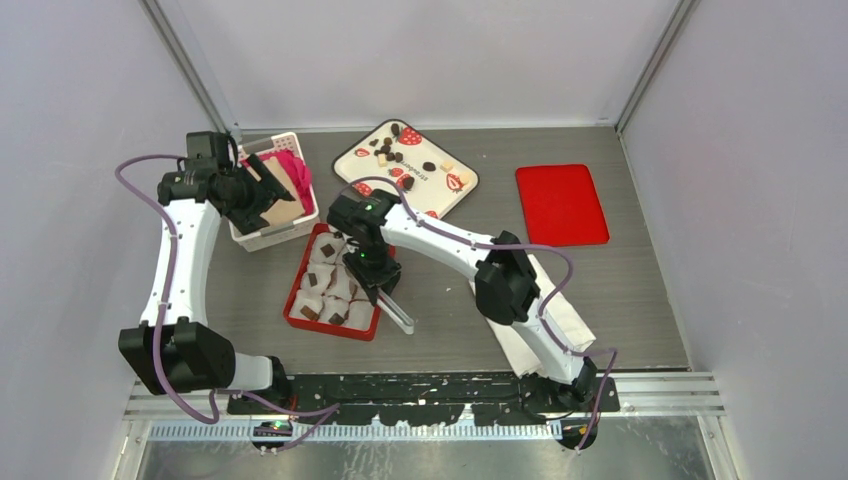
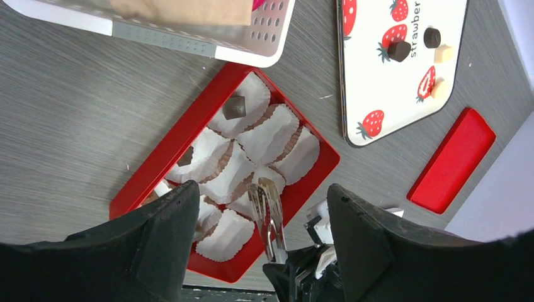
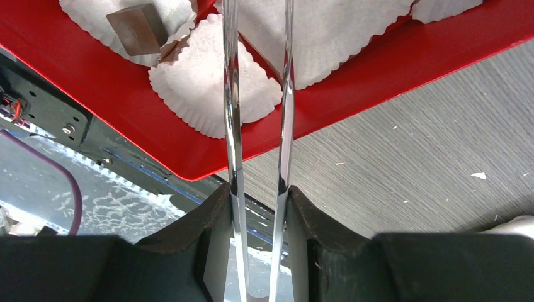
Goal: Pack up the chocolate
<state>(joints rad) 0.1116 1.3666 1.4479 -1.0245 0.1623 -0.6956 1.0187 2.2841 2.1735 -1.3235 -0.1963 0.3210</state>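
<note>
Pinches thin tongs (image 3: pixel 230 113) in right gripper (image 3: pixel 258 201), tips over red box (image 3: pixel 378 69), for dropping small chocolate (image 3: pixel 135 28) into paper cups (image 3: pixel 208 94). Holds left gripper (image 2: pixel 255 201) wide, empty, out of the way.

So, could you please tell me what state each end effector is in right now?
Left end effector: open, empty.
Right end effector: closed on tongs.

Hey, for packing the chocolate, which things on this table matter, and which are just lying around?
In the job: chocolate pieces, strawberry tray under them, red box, white paper cups, tongs in the right tool.
Lying about: white basket, pink cloth in it, flat red panel, white cloth by the right arm.
</note>
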